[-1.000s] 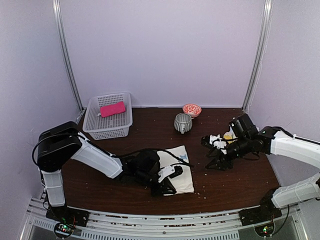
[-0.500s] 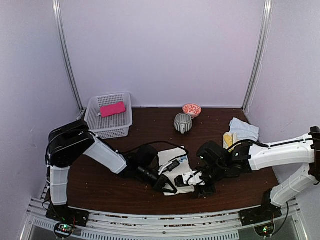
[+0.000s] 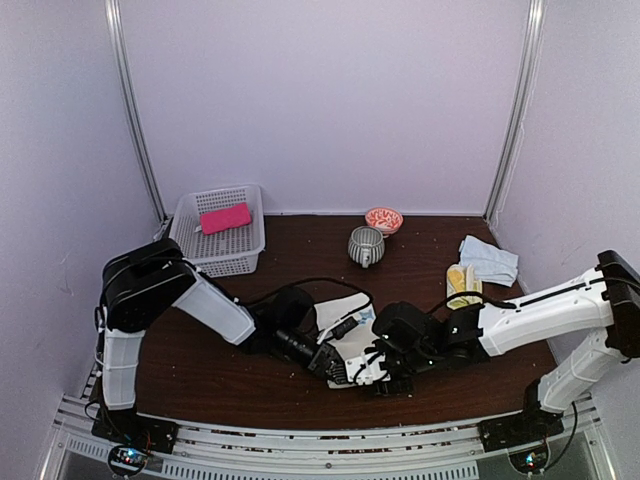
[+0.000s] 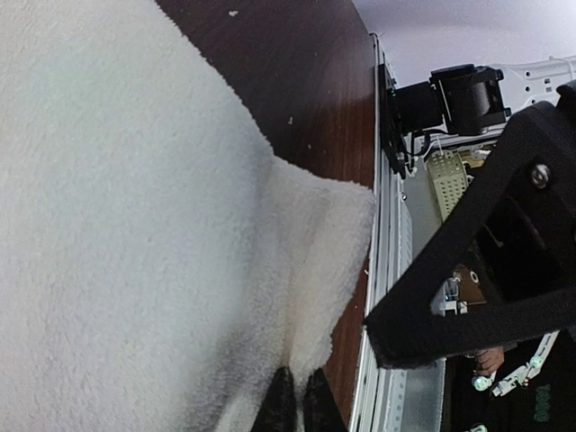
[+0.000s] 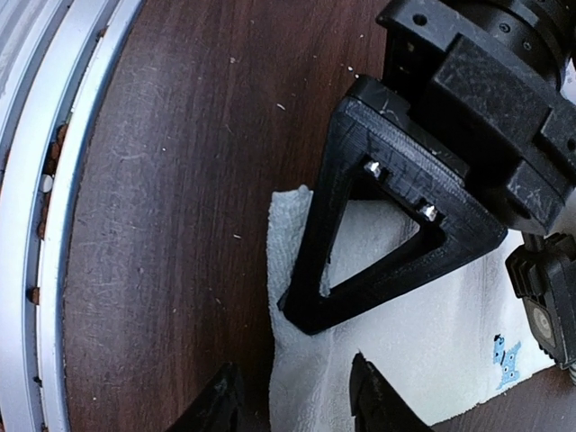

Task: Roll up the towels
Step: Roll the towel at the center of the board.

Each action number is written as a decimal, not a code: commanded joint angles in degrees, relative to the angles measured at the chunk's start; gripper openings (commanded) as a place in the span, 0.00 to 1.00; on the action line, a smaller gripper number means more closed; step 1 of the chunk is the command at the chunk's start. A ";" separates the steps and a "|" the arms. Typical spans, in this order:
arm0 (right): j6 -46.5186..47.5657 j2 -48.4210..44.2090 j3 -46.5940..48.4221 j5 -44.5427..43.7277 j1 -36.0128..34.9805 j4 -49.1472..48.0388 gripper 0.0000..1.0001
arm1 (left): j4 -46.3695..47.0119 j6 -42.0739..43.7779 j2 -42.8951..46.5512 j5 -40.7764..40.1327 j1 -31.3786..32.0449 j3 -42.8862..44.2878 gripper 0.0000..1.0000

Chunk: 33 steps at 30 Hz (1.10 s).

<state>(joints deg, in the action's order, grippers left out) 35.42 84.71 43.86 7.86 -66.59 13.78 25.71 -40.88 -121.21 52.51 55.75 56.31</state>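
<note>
Pinched in closed left gripper (image 4: 292, 405) jaws: cream towel (image 4: 135, 225), free corner ahead of jaws. Between parted right gripper (image 5: 297, 405) jaws: towel edge, ungripped. Long axis unclear. Blue mark (image 5: 508, 360) visible from right wrist, not left.

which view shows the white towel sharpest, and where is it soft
Left wrist: white towel fills the frame, pile crisp. Right wrist: table and towel edge sharp, right tool soft at its tips. Top external: towel small and half hidden.
</note>
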 commanded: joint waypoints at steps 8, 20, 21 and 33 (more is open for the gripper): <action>-0.12 4.41 -0.97 -4.54 -0.36 -2.97 0.38 | 0.24 -0.44 -2.55 0.56 0.20 -0.04 0.00; -1.36 7.05 0.18 -4.78 -0.20 -0.58 0.12 | 0.54 0.64 -0.91 -0.43 -0.24 -1.58 0.00; -1.52 6.92 0.36 -3.95 -0.19 0.10 0.09 | 0.64 0.78 -0.46 -0.63 -0.32 -2.02 0.01; -6.19 16.46 15.89 26.00 9.33 24.29 0.00 | -0.33 11.48 22.27 -19.14 -0.99 -16.88 0.34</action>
<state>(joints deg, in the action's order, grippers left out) 32.34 96.75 54.41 20.27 -61.21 26.39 25.34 -35.57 -107.57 43.57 55.31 43.83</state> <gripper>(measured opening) 0.030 0.327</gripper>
